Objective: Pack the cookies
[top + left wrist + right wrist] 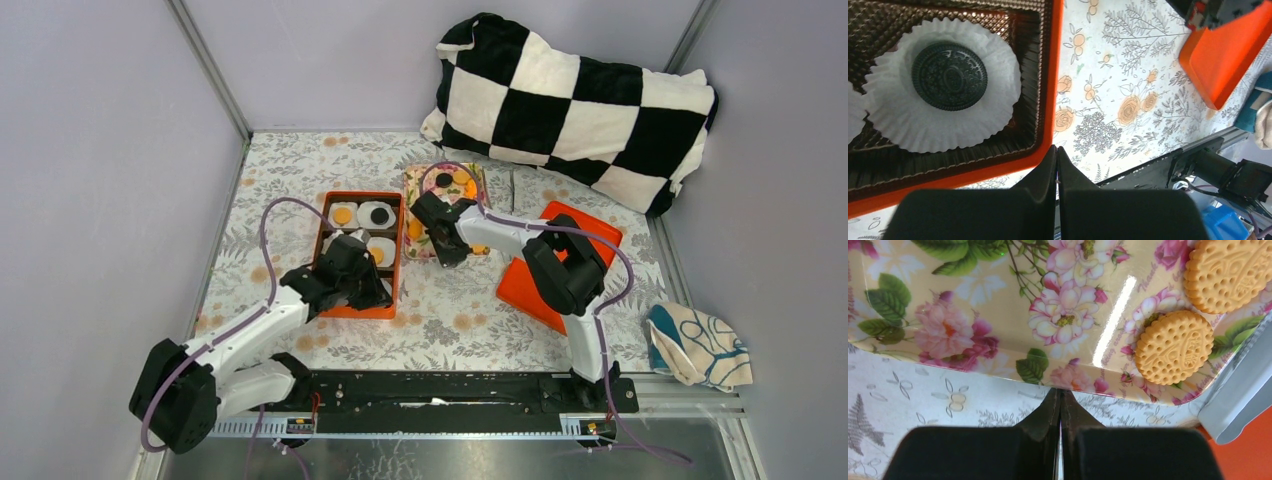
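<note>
Claws are shown pressed together, nothing gripped: left claw (1056,150) at the rim of the orange rectangular box (1050,75), right claw (1060,392) at the edge of the cream rose-printed tray (998,315), both containers laid on the flower-patterned surface (1128,75). One black round cookie (949,75) is seated in a white pleated paper cup (993,115) inside the box; two golden round cookies (1174,347) are seen on the tray.

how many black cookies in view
3 black cookies: one in the far right corner of the box, one in its near right corner, one on the tray. Arms may hide more.
</note>
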### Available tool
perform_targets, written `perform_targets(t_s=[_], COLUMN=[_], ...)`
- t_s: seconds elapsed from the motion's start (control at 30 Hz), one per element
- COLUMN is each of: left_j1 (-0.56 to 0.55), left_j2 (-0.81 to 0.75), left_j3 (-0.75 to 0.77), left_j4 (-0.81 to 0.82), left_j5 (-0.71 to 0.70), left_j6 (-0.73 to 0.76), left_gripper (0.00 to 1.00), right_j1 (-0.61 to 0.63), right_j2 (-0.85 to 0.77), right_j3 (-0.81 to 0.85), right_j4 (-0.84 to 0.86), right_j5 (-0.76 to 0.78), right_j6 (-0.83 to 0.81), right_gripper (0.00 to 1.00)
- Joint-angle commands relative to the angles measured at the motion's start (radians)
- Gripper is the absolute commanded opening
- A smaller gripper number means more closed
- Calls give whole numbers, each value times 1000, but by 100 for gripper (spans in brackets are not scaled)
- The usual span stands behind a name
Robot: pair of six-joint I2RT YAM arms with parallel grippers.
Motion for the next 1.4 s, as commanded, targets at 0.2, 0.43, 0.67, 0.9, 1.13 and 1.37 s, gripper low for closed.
perform_targets(t_s=[0.2,0.43,0.67,0.9,1.13,1.37], left_j1=[-33,-101,-151,-151,-171,-223], left_j2=[212,373,196,154,240,272], left_j3=[-36,91,302,402,265,225], left_j4=[259,321,77,-329,-357,-353], left_j5=[116,134,-53,-431,-556,-601], left_j6=[-26,-15,-21,-24,-77,-120], left_gripper=[0,0,0,0,0,0], right_j1=[-84,-91,-91,-90,-88,-87], right_j2=[146,222,134,-93,-358,-455], right_j3=[233,375,307,112,-73,-184], right_j4=[-3,-23,28,57,102,87], right_j5=[-18,-50,-73,-100,-136,-183], right_j6=[-66,-74,-64,-47,-2,16], right_gripper=[0,0,0,0,0,0])
